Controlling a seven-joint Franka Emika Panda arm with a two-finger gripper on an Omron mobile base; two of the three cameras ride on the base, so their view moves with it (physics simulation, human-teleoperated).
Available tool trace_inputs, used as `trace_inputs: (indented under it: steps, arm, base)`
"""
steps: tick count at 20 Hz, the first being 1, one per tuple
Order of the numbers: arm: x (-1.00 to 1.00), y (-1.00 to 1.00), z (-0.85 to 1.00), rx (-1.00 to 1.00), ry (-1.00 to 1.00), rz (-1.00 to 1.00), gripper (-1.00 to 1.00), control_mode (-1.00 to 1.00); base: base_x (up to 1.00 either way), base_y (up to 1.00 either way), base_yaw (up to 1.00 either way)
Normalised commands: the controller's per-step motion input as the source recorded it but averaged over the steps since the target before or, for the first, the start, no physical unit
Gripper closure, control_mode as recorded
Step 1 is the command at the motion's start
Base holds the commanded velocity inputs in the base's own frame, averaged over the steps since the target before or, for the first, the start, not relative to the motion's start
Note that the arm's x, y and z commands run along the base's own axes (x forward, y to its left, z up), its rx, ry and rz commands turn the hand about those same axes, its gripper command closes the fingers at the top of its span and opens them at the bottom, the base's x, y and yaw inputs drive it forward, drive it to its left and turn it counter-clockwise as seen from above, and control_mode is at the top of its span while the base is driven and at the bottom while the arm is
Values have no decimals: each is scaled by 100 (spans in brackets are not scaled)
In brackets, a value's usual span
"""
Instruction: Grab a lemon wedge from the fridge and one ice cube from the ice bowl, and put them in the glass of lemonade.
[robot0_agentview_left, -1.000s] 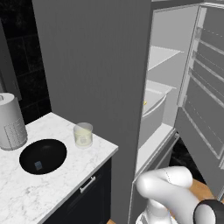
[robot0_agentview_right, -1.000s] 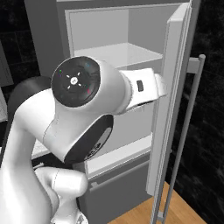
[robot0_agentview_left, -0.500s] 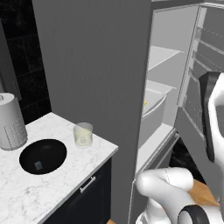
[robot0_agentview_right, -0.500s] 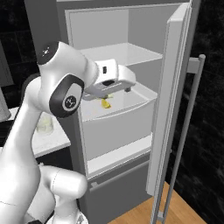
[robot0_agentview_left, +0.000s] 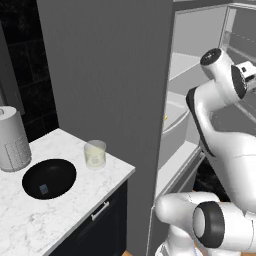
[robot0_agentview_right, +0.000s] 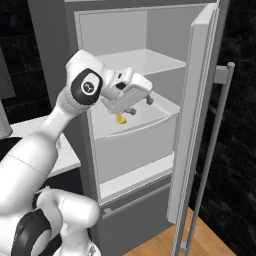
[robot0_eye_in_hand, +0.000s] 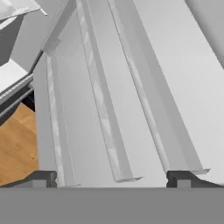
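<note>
In front of open fridge at frame centre: gripper spread wide, empty, pointed at inside of door, not at lemon wedge in drawer. Lower left: ice cube in ice bowl, beside glass of lemonade.

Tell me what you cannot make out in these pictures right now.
- Lemon wedge: right base view, partly covered by the open gripper; the gap between them is unclear.
- Ice cube: left base view, too small for detail inside the ice bowl.
- Fridge interior: left base view, largely blocked by the arm.
</note>
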Motion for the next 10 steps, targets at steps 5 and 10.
trace_inputs:
  steps: [5, 10]
  arm:
    - [32, -53, -42, 0, 19, -7, -100, -100]
    - [52, -46, -34, 0, 0, -4, -100, -100]
  base:
    - [0, 0, 0]
    - [0, 0, 0]
